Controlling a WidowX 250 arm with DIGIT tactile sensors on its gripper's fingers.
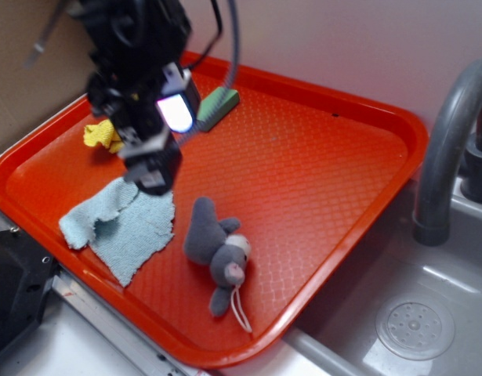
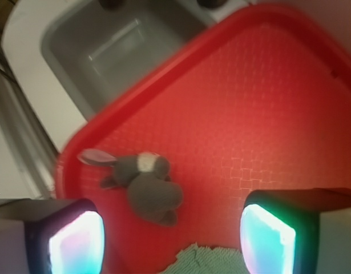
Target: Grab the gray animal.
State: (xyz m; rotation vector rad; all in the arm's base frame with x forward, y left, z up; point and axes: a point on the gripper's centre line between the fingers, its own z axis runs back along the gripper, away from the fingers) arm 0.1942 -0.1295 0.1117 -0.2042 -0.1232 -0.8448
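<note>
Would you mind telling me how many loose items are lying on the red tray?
4: the gray animal near the front edge, a blue cloth left of it, a yellow item at the far left, and a green block at the back. The gripper may hide more.

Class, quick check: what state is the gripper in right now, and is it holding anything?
Gripper: open and empty, its fingers spread wide above the red tray, with the gray animal lying untouched on the tray.
</note>
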